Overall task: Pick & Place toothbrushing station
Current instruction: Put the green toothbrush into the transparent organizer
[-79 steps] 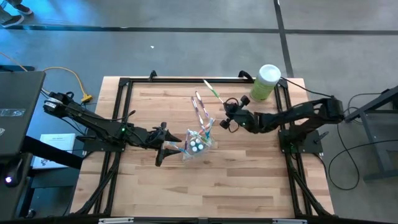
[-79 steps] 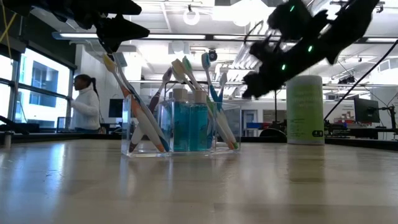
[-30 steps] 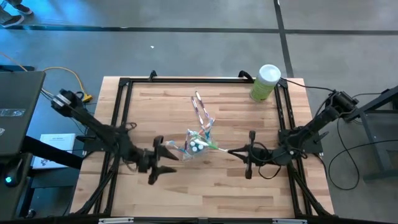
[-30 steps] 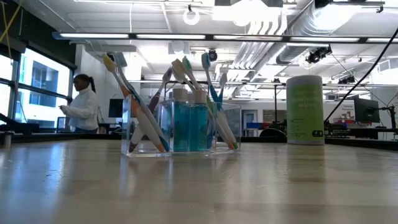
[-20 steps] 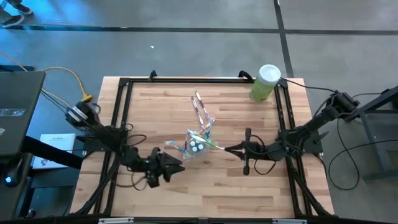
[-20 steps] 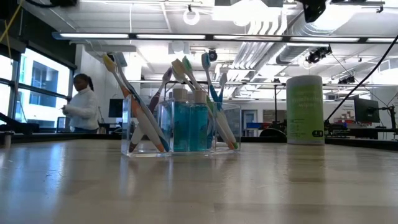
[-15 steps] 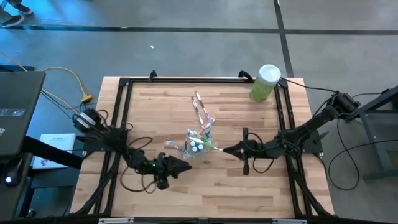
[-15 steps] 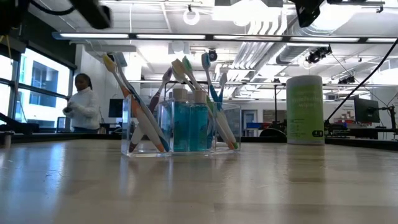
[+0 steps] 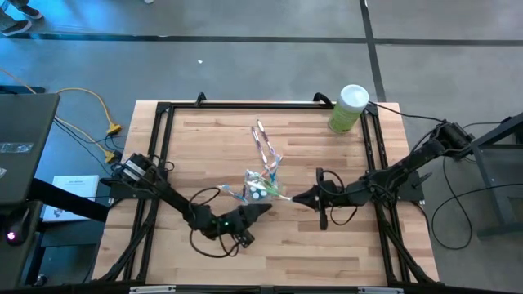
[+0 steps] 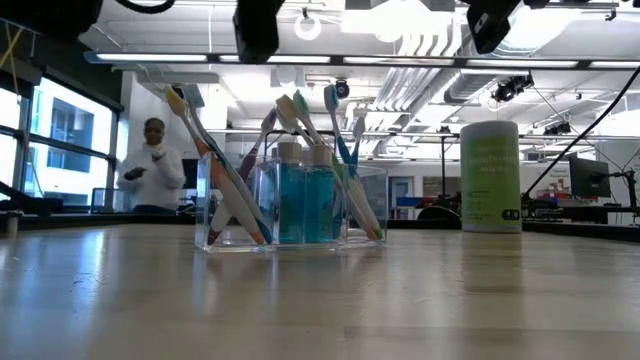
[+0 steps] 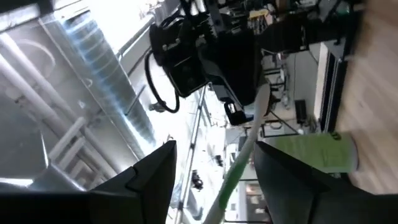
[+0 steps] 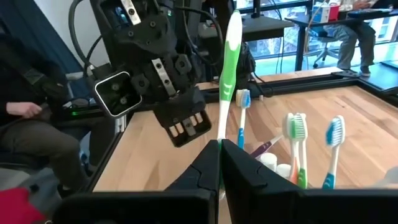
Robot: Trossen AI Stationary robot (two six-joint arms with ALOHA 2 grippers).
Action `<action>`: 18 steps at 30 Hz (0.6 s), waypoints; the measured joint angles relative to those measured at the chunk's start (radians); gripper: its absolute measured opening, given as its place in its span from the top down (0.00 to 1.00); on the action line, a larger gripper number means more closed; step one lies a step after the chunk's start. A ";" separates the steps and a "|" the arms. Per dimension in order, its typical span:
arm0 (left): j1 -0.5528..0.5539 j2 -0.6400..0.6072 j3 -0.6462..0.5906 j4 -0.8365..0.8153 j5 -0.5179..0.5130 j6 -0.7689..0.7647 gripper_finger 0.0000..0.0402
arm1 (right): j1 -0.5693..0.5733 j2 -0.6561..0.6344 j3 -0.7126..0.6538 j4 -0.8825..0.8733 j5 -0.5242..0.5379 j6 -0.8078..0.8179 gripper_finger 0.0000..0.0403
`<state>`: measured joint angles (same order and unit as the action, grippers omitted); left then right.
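Right claw [image 9: 296, 197] clenched on a green toothbrush [image 12: 230, 68], just beside the clear cup [image 9: 260, 188] of brushes, left claw [image 9: 260, 210] released, near the cup, wooden surface [image 9: 327, 245]

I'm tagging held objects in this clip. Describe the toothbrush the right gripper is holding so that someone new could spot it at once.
Start at the clear plastic cup near the middle of the wooden table. Just to its right, the right gripper is shut on a green-and-white toothbrush. The other toothbrushes stand in the cup; this one is clamped above the table.
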<state>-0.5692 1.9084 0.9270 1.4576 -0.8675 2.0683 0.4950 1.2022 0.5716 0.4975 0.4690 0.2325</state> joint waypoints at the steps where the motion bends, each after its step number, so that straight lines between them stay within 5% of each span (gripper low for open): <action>1: 0.004 0.000 0.001 -0.006 -0.001 0.012 0.49 | 0.000 0.000 0.000 -0.002 0.000 0.000 0.99; 18: 0.112 0.001 0.007 -0.059 -0.009 0.072 0.49 | 0.000 0.000 0.000 -0.024 -0.001 0.004 0.99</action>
<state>-0.4569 1.9095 0.9337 1.3989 -0.8763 2.1405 0.4953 1.2022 0.5716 0.4736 0.4683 0.2363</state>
